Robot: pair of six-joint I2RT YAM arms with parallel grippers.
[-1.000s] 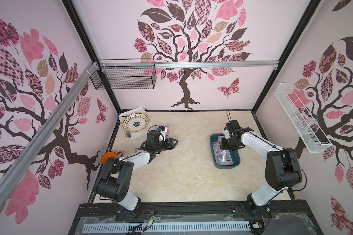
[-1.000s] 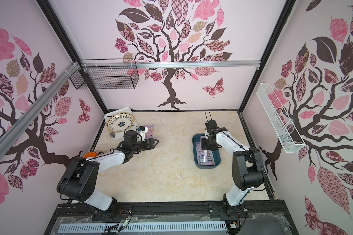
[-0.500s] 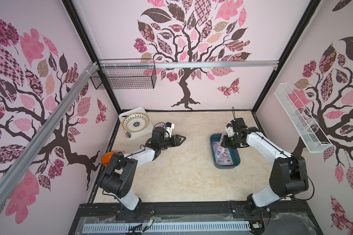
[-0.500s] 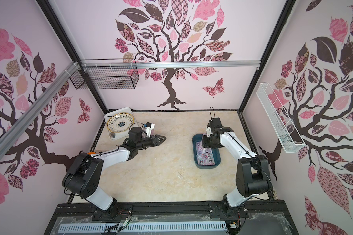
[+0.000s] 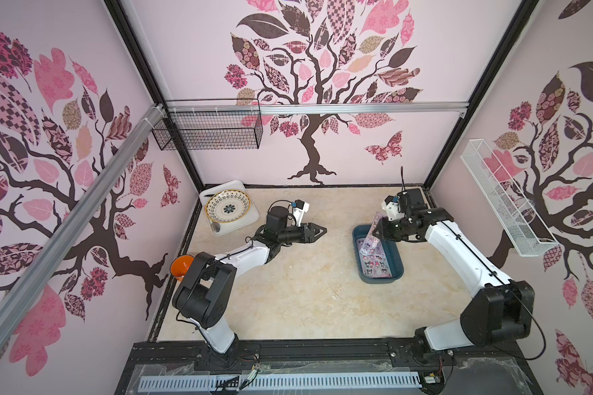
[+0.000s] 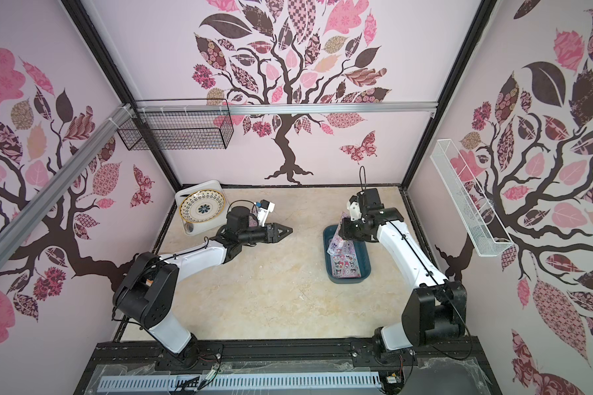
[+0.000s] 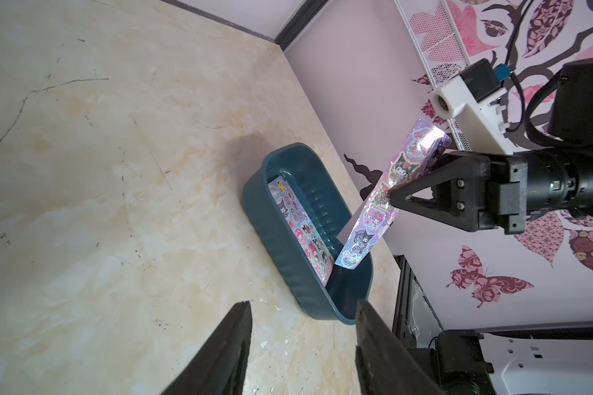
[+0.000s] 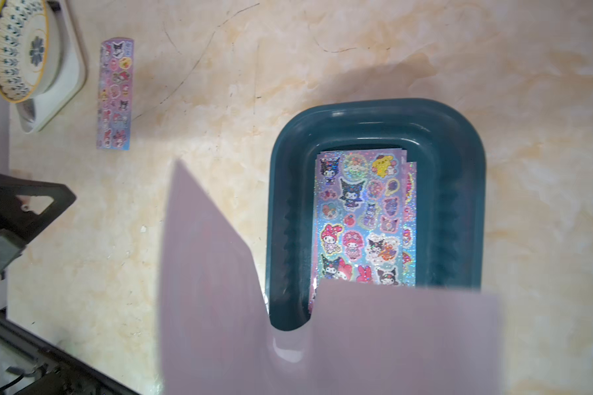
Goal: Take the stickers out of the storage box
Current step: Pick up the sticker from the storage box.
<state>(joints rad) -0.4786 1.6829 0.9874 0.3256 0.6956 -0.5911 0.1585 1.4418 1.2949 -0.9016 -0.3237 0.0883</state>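
Note:
The dark teal storage box [image 5: 380, 279] [image 6: 346, 278] [image 8: 459, 143] stands on the right of the table, with several stickers [image 5: 375, 261] [image 6: 346, 261] [image 8: 363, 219] lying flat inside. My right gripper [image 5: 379, 231] [image 6: 343, 232] [image 7: 394, 200] is shut on one sticker sheet [image 7: 384, 191] [image 5: 374, 224], lifted steeply, its lower end now above the box. In the right wrist view the sheet's pale back [image 8: 220, 290] hides the jaws. My left gripper [image 5: 322, 232] [image 6: 288, 231] [image 7: 302, 306] is open and empty, pointing at the box from mid-table. Another sheet [image 8: 115, 94] lies flat near the tray.
A white tray [image 5: 243, 187] with a patterned plate [image 5: 226, 207] sits at the back left corner. An orange cup [image 5: 179, 266] stands by the left wall. A black wire basket [image 5: 208, 128] and a white one [image 5: 500, 198] hang on the walls.
My right gripper has closed on a sheet and lifted it up out of the box. My left arm has swung away from the sheet by the tray toward the middle of the table.

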